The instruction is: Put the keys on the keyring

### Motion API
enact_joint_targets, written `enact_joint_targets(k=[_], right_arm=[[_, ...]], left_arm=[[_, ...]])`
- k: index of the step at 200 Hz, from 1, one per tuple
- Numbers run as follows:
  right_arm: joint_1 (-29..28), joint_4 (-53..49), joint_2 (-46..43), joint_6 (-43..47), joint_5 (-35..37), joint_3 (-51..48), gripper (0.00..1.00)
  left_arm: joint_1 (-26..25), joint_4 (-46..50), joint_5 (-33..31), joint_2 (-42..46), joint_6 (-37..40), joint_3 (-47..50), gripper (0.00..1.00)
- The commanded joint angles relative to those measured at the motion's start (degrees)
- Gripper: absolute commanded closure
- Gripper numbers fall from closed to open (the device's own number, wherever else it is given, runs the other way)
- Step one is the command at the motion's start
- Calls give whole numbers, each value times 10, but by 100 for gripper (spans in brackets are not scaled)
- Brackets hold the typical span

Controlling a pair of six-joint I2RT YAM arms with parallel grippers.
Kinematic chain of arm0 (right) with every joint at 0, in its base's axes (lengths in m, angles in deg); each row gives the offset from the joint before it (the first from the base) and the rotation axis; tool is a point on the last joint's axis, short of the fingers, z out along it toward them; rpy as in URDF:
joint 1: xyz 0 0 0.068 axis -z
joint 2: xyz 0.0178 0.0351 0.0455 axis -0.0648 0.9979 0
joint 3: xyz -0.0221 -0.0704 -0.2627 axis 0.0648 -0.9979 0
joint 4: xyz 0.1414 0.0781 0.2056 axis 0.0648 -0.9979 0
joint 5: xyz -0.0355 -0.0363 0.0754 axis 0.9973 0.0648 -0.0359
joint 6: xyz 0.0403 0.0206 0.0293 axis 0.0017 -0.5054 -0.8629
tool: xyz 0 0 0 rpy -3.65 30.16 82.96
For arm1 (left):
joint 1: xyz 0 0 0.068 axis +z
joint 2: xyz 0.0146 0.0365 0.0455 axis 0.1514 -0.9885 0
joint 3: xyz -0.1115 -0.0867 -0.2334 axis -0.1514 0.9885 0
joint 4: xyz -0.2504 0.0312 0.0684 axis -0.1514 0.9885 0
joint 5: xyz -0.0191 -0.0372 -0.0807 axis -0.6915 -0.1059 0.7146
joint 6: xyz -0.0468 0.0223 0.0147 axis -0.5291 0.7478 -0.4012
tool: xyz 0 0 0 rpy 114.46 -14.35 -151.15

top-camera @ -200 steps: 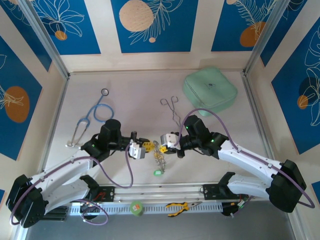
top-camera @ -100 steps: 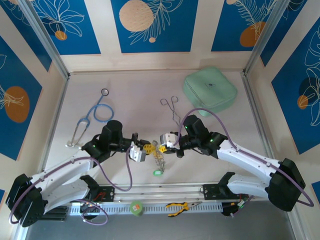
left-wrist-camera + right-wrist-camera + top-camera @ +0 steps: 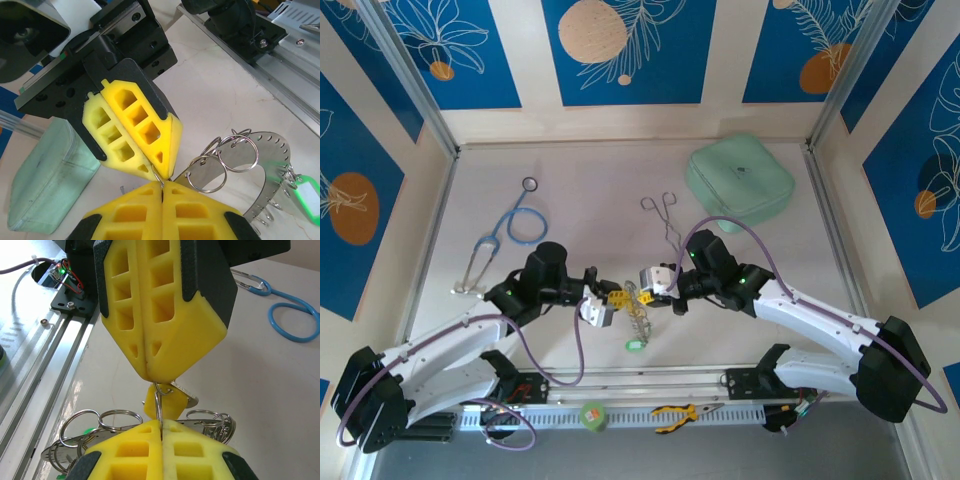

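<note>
Above the table's near middle my left gripper (image 3: 617, 297) and right gripper (image 3: 642, 291) meet tip to tip. Both are shut on one small split ring (image 3: 158, 397). A yellow-headed key (image 3: 169, 402) hangs from that ring, just behind it. In the left wrist view my left gripper (image 3: 162, 184) pinches the thin ring wire against the right arm's yellow fingers (image 3: 135, 125). Below hangs the keyring (image 3: 262, 150), a silvery perforated band fringed with loose rings (image 3: 240, 152). A green key (image 3: 307, 195) tag dangles at its low end (image 3: 635, 346).
Silver forceps (image 3: 667, 218) lie behind the grippers, and a blue stethoscope (image 3: 510, 228) lies at the left. A mint-green pouch (image 3: 740, 185) sits at the back right. Yellow-handled pliers (image 3: 680, 412) and a green roll (image 3: 592, 414) rest on the rail at the near edge.
My left gripper has shifted slightly rightward and toward the near edge. The right gripper has barely moved. Both stay shut on the small ring.
</note>
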Motion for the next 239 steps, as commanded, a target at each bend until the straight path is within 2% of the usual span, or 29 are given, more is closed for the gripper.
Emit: enact_joint_targets(k=[1, 81, 150, 209, 223, 239], right_arm=[[0, 24, -5, -10, -10, 20, 100], [14, 49, 0, -44, -14, 16, 100], [35, 81, -1, -85, -49, 3, 100], [34, 103, 6, -107, -48, -6, 100], [35, 108, 5, -111, -46, -8, 100], [34, 108, 6, -111, -45, -8, 100]], left_arm=[[-8, 13, -2, -2, 27, -11, 100], [-22, -47, -49, 8, 57, 18, 100], [-25, -82, -84, 13, 74, 37, 100], [-33, -152, -120, 2, 86, 61, 100], [-33, -151, -122, 3, 89, 65, 90], [-33, -146, -125, 8, 89, 68, 84]])
